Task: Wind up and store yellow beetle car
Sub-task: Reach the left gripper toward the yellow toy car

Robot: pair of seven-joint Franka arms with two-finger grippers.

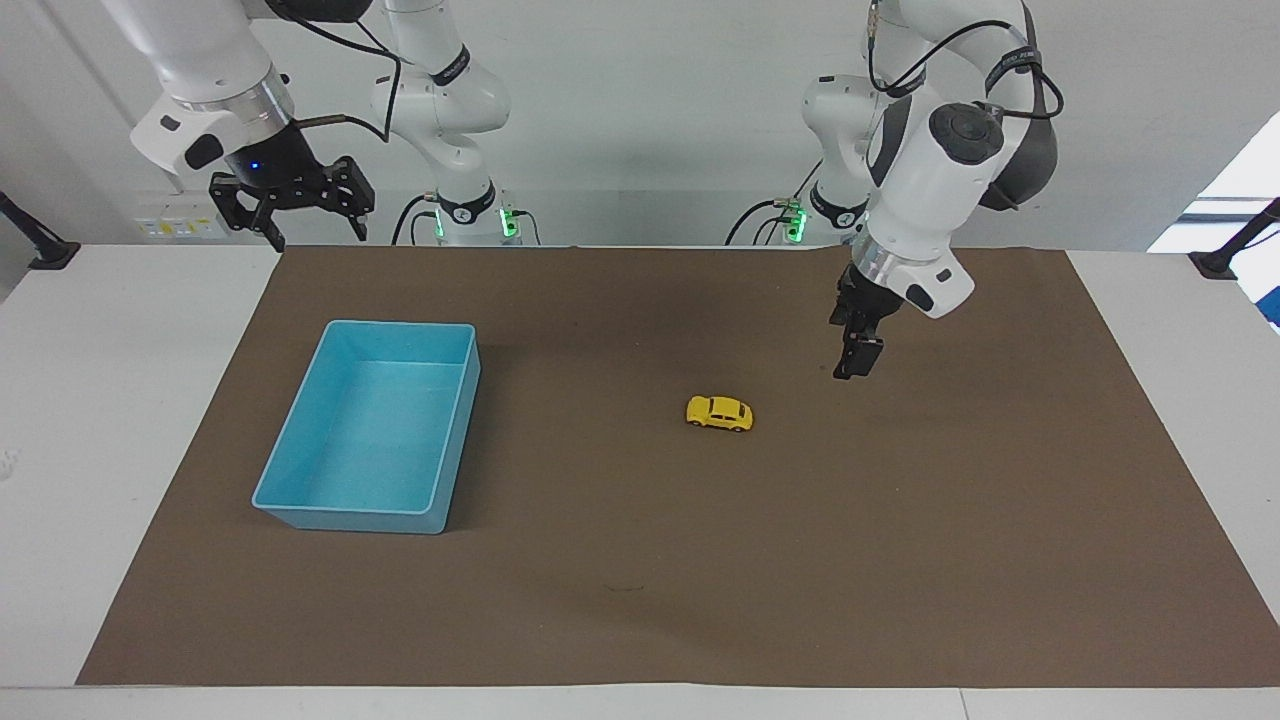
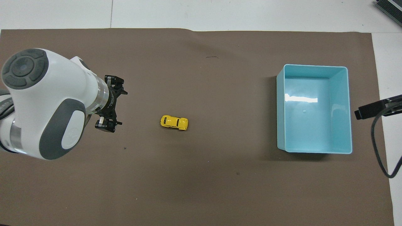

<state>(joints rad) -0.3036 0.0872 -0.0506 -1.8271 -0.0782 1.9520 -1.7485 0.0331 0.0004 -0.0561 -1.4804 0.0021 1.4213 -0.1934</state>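
My right gripper (image 2: pixel 361 113): cut by the overhead view's edge, only a dark tip showing. My left arm's base: cut off there too. Car (image 1: pixel 719 412): wind-up part too small to tell.

- I see a white table (image 1: pixel 120 400) with a brown mat (image 1: pixel 640 560) spread over most of it.
- A plain pale wall (image 1: pixel 640 120) rises at the robots' end.
- Bright daylight comes from a window (image 1: pixel 1235 200) at the left arm's end.
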